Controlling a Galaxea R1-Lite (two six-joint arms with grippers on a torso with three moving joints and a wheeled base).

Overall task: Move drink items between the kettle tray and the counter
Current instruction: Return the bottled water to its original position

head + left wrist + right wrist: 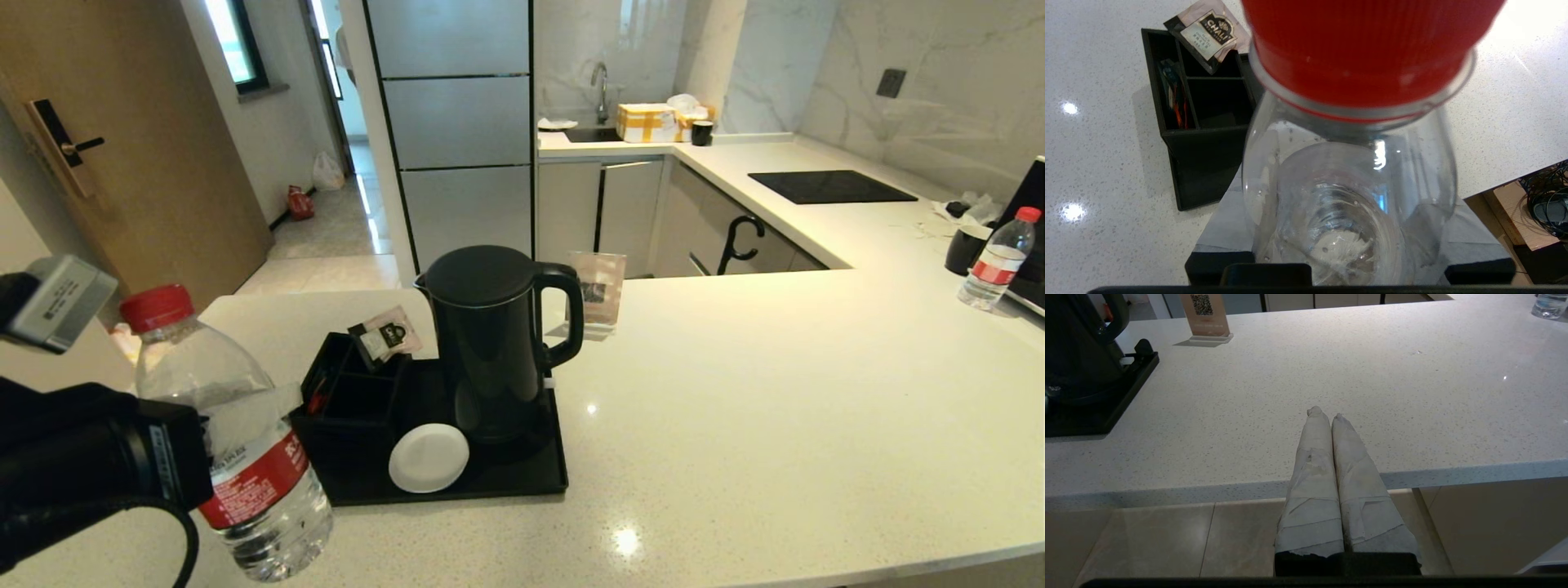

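Left hand: clamped on bottle, held upright above table. Tray with kettle: just beyond and right of it. Right hand: fingers pressed together, empty, at table edge.

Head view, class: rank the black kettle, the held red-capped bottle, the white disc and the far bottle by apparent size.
1. Tall black electric kettle and held clear red-capped bottle: similar; the bottle is nearer the camera.
2. White round disc.
3. Far bottle.

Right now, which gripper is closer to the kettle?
Left. The left gripper holds a water bottle just beside the tray with the kettle. The right gripper sits shut at the counter's near edge, farther away.
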